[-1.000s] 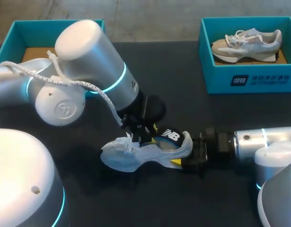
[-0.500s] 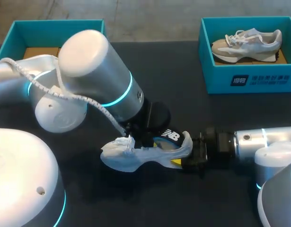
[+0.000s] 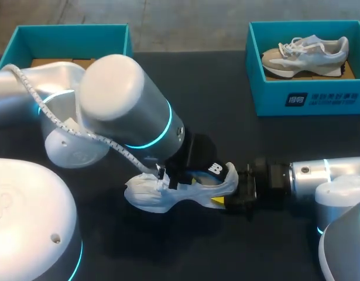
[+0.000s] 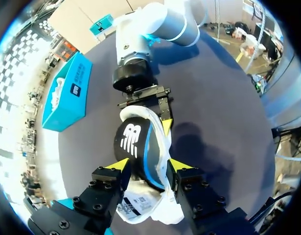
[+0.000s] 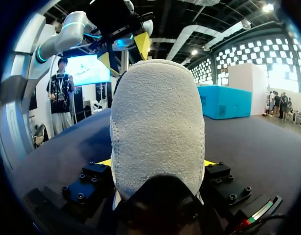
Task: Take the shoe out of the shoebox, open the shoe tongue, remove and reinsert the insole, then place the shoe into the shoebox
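Our shoe (image 3: 180,190), a pale sneaker, lies on its sole near the middle of the dark table (image 3: 226,117), toe toward our left arm's side and heel toward our right. Our right gripper (image 3: 232,196) comes in low along the table and grips the heel from both sides; in its wrist view the grey heel (image 5: 157,122) fills the space between the two yellow tips. Our left gripper (image 4: 148,164) hangs over the shoe's opening, fingers partly open, with the black tongue (image 4: 130,144) and the white upper between them. The teal shoebox (image 3: 118,35) sits at the far left corner, well apart from the shoe. A second teal shoebox (image 3: 302,96) at the far right holds another sneaker (image 3: 305,55).
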Controlling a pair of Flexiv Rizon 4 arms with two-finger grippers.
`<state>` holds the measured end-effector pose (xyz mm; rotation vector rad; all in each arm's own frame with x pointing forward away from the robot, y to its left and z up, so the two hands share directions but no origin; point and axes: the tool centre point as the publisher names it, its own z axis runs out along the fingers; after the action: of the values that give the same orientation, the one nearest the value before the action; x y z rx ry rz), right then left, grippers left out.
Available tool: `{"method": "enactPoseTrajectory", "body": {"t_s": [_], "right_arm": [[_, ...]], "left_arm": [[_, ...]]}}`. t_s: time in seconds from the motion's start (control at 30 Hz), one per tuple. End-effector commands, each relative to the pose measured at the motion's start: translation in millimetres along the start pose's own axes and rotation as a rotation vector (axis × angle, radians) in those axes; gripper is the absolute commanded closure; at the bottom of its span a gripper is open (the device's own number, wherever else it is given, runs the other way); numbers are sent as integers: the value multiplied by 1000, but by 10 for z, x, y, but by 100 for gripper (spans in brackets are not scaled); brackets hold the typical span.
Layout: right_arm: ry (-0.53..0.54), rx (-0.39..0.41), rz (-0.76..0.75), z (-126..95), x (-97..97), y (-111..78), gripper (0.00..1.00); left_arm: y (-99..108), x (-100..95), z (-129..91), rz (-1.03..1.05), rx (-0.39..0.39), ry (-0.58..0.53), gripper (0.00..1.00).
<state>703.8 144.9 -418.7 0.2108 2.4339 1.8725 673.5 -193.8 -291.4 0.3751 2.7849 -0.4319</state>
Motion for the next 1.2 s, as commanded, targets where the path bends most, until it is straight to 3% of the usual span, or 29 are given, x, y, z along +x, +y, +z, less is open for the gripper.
{"method": "enactPoseTrajectory", "body": {"t_s": [0.03,0.37,0.47,1.2], "right_arm": [[0,2,1,0,4,-18,100],[0,2,1,0,4,-18,100],[0,2,1,0,4,-18,100],[0,2,1,0,4,-18,100]], "left_arm": [[-130,30,69,20,-32,-20,52],[-131,41,119,53,-58,-61,49],[-115,27,165,59,-71,-71,42],[-154,-134,344,99,-121,-140,45]]}}
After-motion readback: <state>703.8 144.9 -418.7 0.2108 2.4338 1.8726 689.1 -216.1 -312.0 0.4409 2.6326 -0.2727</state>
